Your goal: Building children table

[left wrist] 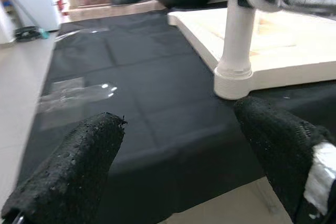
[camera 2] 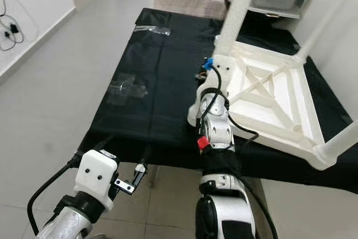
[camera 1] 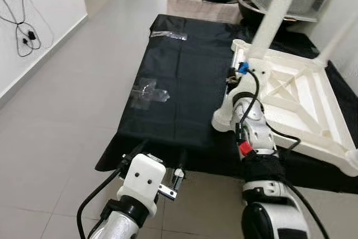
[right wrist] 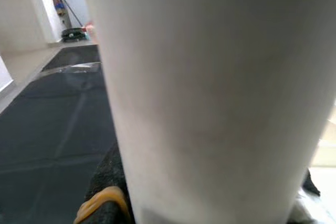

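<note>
A white children's table (camera 1: 305, 102) lies upside down on a black mat (camera 1: 179, 82), at its right side. Two fitted white legs (camera 1: 277, 9) stand up from its right corners. A third leg (left wrist: 237, 40) stands upright in the near left corner socket (camera 1: 222, 119). My right gripper (camera 1: 231, 80) is shut on the lower part of this leg (right wrist: 210, 93), which crowds the right wrist view. My left gripper (camera 1: 159, 158) is held open over the mat's front edge, left of the table, with nothing between its fingers (left wrist: 68, 177).
Clear plastic wrappers (camera 1: 146, 92) lie on the mat, another one (camera 1: 168, 35) at its far end. Bins and a black bowl (camera 1: 251, 4) crowd the back. Cables (camera 1: 25, 37) hang on the left wall. Grey tiled floor (camera 1: 67, 116) surrounds the mat.
</note>
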{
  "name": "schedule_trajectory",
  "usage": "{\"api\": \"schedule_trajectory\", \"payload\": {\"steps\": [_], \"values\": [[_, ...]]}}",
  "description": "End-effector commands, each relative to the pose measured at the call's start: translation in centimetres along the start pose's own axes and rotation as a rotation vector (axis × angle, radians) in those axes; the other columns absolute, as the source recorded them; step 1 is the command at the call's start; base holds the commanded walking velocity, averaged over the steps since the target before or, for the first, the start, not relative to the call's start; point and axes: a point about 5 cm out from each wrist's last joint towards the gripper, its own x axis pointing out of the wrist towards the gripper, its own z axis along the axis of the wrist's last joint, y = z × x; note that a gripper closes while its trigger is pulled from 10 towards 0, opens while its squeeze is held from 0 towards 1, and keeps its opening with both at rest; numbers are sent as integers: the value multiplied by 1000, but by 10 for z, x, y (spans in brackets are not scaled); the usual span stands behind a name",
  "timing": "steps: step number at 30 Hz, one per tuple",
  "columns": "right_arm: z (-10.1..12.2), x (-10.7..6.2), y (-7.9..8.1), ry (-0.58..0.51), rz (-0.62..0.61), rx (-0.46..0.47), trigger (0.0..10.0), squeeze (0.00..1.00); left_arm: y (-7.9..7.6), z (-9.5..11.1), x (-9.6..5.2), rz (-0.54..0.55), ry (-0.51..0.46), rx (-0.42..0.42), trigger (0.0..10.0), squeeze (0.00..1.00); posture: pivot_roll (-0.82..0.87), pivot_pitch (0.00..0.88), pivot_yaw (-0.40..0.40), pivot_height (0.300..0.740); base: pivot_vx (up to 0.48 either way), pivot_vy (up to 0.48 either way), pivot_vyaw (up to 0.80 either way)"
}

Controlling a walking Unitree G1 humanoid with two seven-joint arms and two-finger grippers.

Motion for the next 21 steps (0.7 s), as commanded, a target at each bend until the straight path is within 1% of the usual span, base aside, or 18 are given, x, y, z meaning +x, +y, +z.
{"api": "schedule_trajectory", "payload": {"steps": [1, 2, 3, 4, 5, 7, 9, 10, 11, 12, 13, 14, 15, 16, 17, 19, 20, 21], "values": [[-24, -7, 4, 113, -18, 26, 745, 0, -3, -2, -1, -10, 8, -1, 10000, 0, 170, 89, -106, 740, 0, 0, 0], [-24, -7, 4, 113, -18, 26, 745, 0, -3, -2, -1, -10, 8, -1, 10000, 0, 170, 89, -106, 740, 0, 0, 0], [-19, -8, 17, 62, 47, 67, 10000, 0, -3, -2, -1, -12, 8, -1, 10000, 0, 171, 87, -106, 740, 0, 0, 0], [-19, -8, 17, 62, 47, 67, 10000, 0, -3, -2, -1, -12, 8, -1, 10000, 0, 171, 87, -106, 740, 0, 0, 0], [-11, -7, 26, -3, 127, 93, 10000, 1000, -4, -2, -1, -13, 8, -1, 10000, 0, 169, 87, -106, 740, 0, 0, 0], [-4, -4, 32, -59, 186, 100, 10000, 1000, -4, -2, -1, -14, 9, -1, 10000, 0, 169, 89, -108, 740, 0, 0, 0], [-4, -4, 32, -59, 186, 100, 10000, 1000, -4, -2, -1, -14, 9, -1, 10000, 0, 169, 89, -108, 740, 0, 0, 0], [3, -1, 35, -90, 237, 98, 10000, 1000, -4, -3, -1, -14, 10, -1, 10000, 0, 168, 91, -108, 740, 0, 0, 0], [6, 2, 39, -70, 332, 139, 10000, 0, -3, -3, 0, -13, 10, -1, 10000, 0, 168, 93, -109, 740, 0, 0, 0], [9, 3, 43, -54, 443, 177, 10000, 0, -3, -3, 0, -12, 10, -1, 10000, 0, 166, 95, -108, 740, 0, 0, 0], [9, 3, 43, -54, 443, 177, 10000, 0, -3, -3, 0, -12, 10, -1, 10000, 0, 166, 95, -108, 740, 0, 0, 0], [11, 2, 48, -20, 583, 225, 10000, 0, -3, -3, 0, -12, 10, -1, 10000, 0, 166, 96, -107, 740, 0, 0, 0], [11, 2, 48, -20, 583, 225, 10000, 0, -3, -3, 0, -12, 10, -1, 10000, 0, 166, 96, -107, 740, 0, 0, 0], [13, -1, 51, 9, 731, 263, 10000, 0, -3, -3, 0, -12, 9, -1, 10000, 0, 167, 97, -108, 740, 0, 0, 0], [12, -7, 51, 44, 925, 255, 10000, 0, -3, -3, 0, -13, 9, -1, 10000, 0, 168, 98, -109, 740, 0, 0, 0], [8, -17, 48, 107, 1179, 209, 10000, 0, -3, -2, 1, -13, 7, 1, 10000, 0, 169, 98, -111, 740, 0, 0, 0], [8, -17, 48, 107, 1179, 209, 10000, 0, -3, -2, 1, -13, 7, 1, 10000, 0, 169, 98, -111, 740, 0, 0, 0], [6, -20, 46, 135, 1259, 186, 10000, 0, -3, -2, 1, -13, 6, 2, 10000, 0, 170, 99, -112, 740, 0, 0, 0]]}}
